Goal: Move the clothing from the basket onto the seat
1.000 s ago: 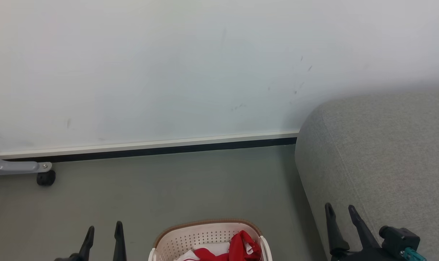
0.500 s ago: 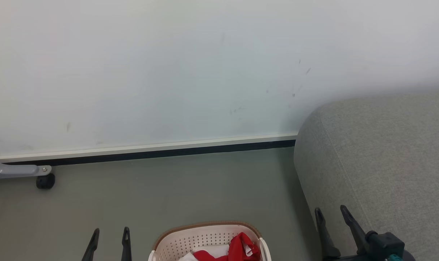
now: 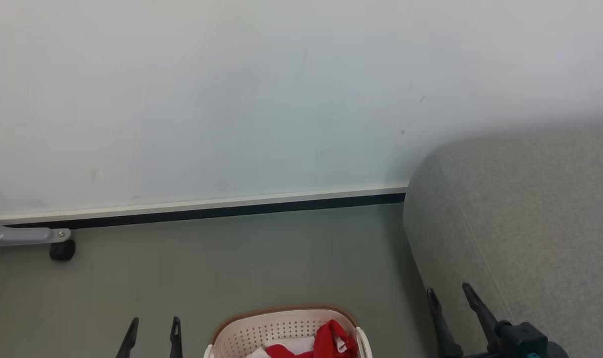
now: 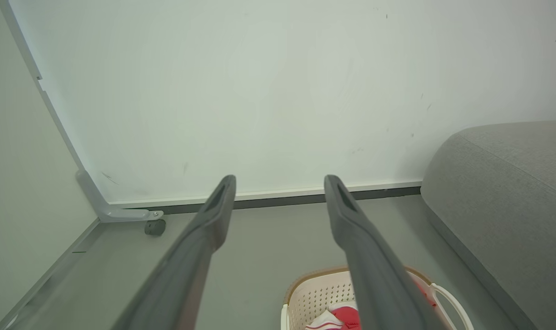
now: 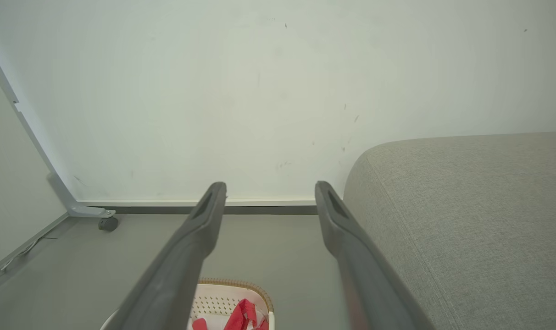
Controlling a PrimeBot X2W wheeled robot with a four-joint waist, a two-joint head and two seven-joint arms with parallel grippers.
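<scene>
The cream basket with a brown rim stands on the floor at the bottom middle of the head view, and red clothing with white trim lies bunched inside it. The grey seat rises at the right. My left gripper hangs open left of the basket, nothing between its fingers. My right gripper is open too, in front of the seat's rounded edge. The left wrist view looks past the left gripper down to the basket. The right wrist view has the right gripper, the clothing and the seat.
A pale wall with a dark skirting strip closes the far side. A grey frame leg on a black caster stands at the far left. Grey floor stretches between wall, basket and seat.
The head view has tipped slightly, so the whole scene sits lower. Both grippers sit lower in the picture and nearer the basket, still open.
</scene>
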